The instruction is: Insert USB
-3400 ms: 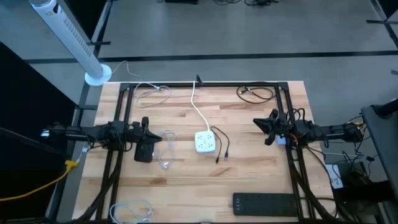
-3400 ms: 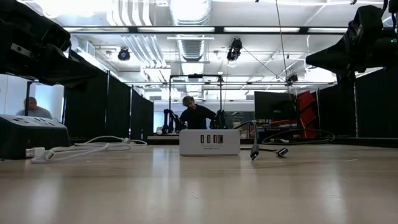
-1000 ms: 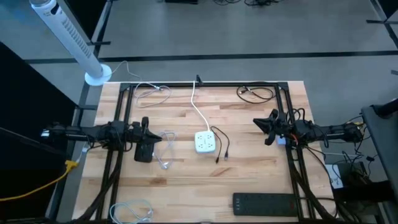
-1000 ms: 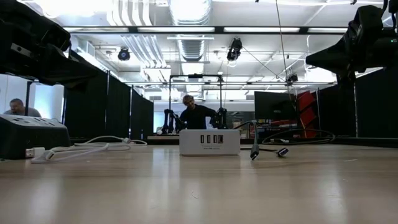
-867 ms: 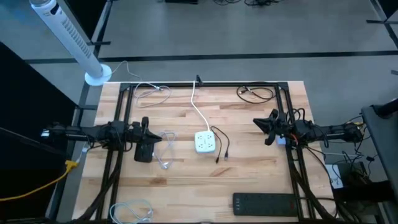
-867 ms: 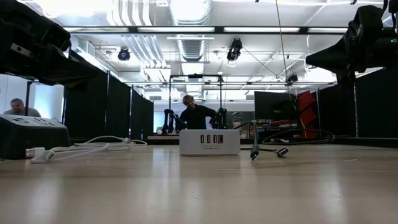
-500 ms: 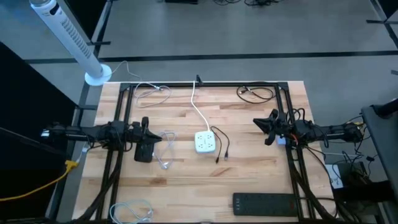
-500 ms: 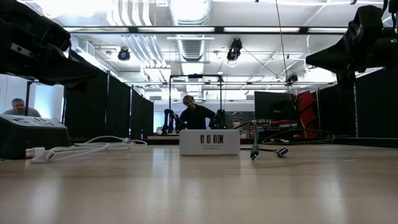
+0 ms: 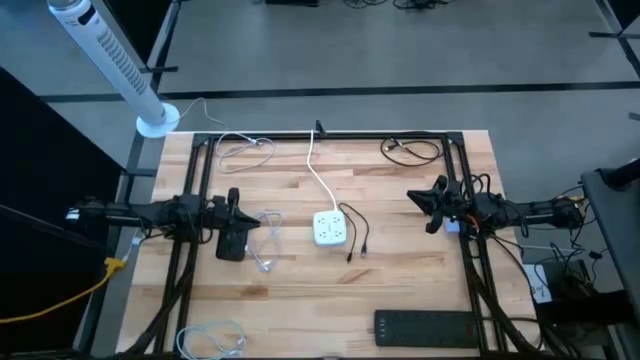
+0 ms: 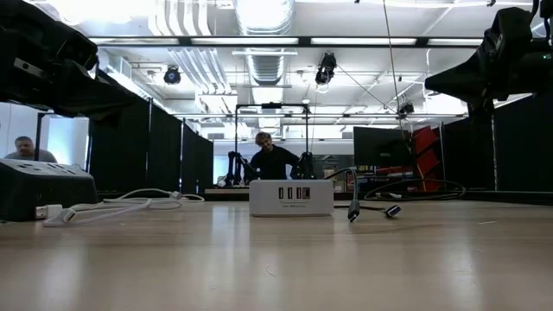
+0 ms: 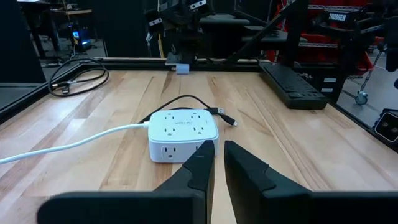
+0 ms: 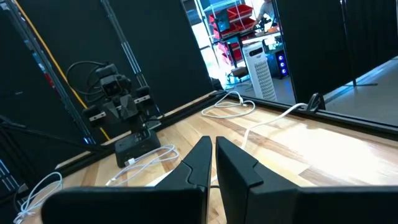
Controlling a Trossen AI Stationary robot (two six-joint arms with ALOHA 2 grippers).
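Note:
A white power cube (image 9: 331,229) stands mid-table, its row of USB ports (image 10: 291,193) facing the near edge. Just right of it a black USB cable (image 9: 356,235) lies loose, with one plug (image 10: 353,212) resting on the wood and the other plug (image 10: 393,210) beside it. My left gripper (image 9: 248,214) hovers shut at the table's left and points at the cube (image 11: 182,132). My right gripper (image 9: 412,196) hovers shut at the table's right, above the wood. Neither gripper has anything between its fingers.
The cube's white cord (image 9: 312,165) runs to the far edge. A black box (image 9: 230,245) with a white lead (image 9: 266,228) lies under my left gripper. There are cable coils at the far left (image 9: 245,148) and far right (image 9: 410,150). A black power strip (image 9: 430,325) lies near right, a white coil (image 9: 215,340) near left.

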